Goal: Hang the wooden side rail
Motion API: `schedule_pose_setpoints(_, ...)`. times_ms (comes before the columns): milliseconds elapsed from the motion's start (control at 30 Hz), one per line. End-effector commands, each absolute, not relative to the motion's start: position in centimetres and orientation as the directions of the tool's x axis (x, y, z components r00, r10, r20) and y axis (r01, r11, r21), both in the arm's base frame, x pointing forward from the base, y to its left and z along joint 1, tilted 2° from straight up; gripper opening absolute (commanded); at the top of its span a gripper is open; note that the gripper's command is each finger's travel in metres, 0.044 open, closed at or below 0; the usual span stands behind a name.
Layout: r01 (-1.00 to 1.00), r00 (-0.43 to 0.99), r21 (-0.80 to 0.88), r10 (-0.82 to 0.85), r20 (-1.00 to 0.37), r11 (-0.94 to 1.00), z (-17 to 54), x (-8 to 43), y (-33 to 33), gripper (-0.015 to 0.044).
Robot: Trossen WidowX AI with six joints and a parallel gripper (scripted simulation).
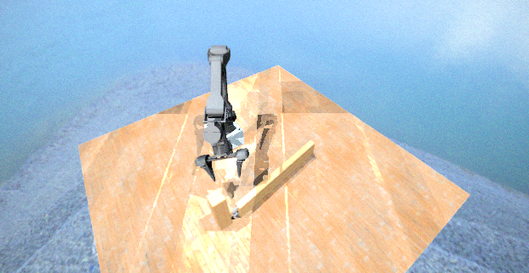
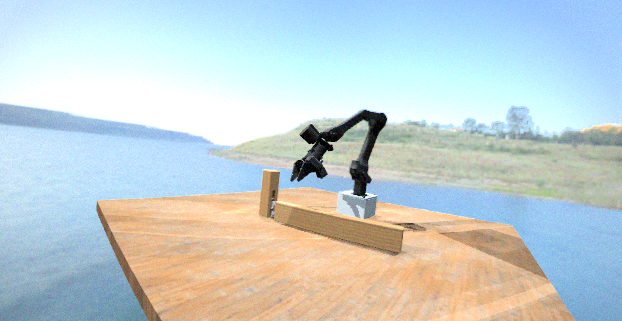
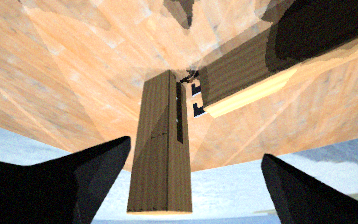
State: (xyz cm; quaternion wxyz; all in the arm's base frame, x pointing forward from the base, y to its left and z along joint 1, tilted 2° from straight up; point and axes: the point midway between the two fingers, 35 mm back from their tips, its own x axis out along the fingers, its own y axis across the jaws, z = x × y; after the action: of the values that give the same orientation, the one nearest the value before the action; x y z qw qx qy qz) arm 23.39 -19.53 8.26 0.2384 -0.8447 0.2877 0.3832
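Observation:
The wooden headboard post (image 1: 221, 213) (image 2: 269, 193) (image 3: 152, 150) stands upright. Its dark slot (image 3: 179, 115) faces the rail's near end. The wooden side rail (image 1: 276, 179) (image 2: 340, 225) (image 3: 240, 70) stands on its long edge along the table, its far end down. Two dark steel hooks (image 3: 197, 109) stick out of the rail's near end toward the slot, and a small gap shows between them and the post in the wrist view. The pins are too small to judge. My gripper (image 1: 226, 179) (image 2: 296, 180) (image 3: 195, 151) is open and empty, above and behind the post and the rail's hook end.
The table (image 1: 340, 167) (image 2: 225, 261) (image 3: 80, 40) carries the post and rail. The arm's white base (image 1: 236, 136) (image 2: 350, 206) stands behind the rail. The rail runs diagonally from the post toward the right in the top and exterior views. Shadows of the arm fall on the table and rail.

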Motion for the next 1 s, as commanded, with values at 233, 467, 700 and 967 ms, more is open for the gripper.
schedule_pose_setpoints(233, -0.661, 0.534, -0.162, -0.308, -0.788, -0.733, 8.2, 23.1, -19.5, 0.044)
schedule_pose_setpoints(467, -0.661, 0.534, -0.162, -0.308, -0.788, -0.733, 8.2, 23.1, -19.5, 0.044)
schedule_pose_setpoints(700, -0.787, 0.501, -0.262, -0.33, -0.8, -0.559, 7.7, 23.3, -19.4, 0.044)
schedule_pose_setpoints(967, -0.896, 0.428, -0.439, -0.388, -0.816, -0.065, 6.9, 23.7, -19.1, 0.044)
